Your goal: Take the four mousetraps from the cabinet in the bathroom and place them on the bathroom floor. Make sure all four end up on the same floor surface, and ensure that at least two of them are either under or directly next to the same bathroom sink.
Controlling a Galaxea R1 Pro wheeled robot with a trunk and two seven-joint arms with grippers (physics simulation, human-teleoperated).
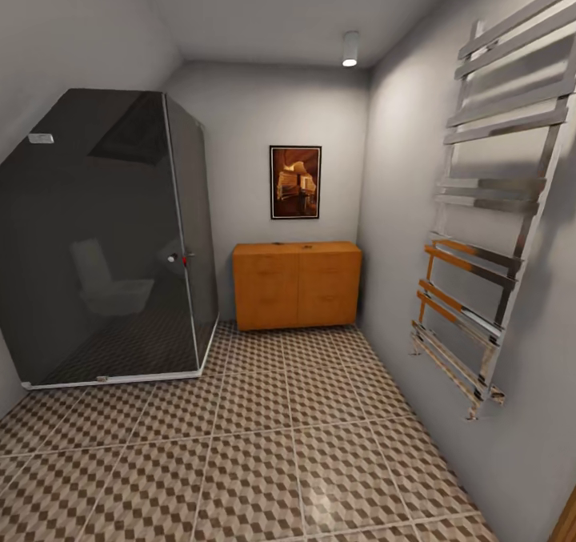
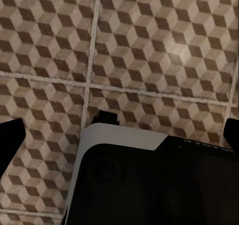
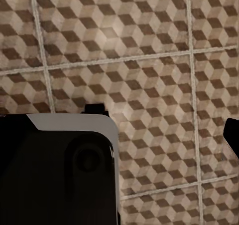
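Observation:
The orange-brown cabinet (image 1: 297, 284) stands against the far wall, under a framed picture, several tiles ahead of me. Two tiny dark specks on its top are too small to identify; the mousetraps are hidden from here. The cube-patterned bathroom floor (image 1: 264, 446) stretches from me to the cabinet. The sink is out of view. My left gripper (image 2: 119, 135) hangs open above the floor tiles, its dark fingertips (image 2: 10, 140) at the picture's edges, nothing between them. My right gripper (image 3: 117, 135) is open over the tiles too, one fingertip (image 3: 232, 135) showing.
A dark glass shower enclosure (image 1: 112, 238) fills the left side, a toilet reflected in its pane. A chrome towel radiator (image 1: 488, 230) projects from the right wall. My own black and white base (image 2: 149, 180) sits below both grippers.

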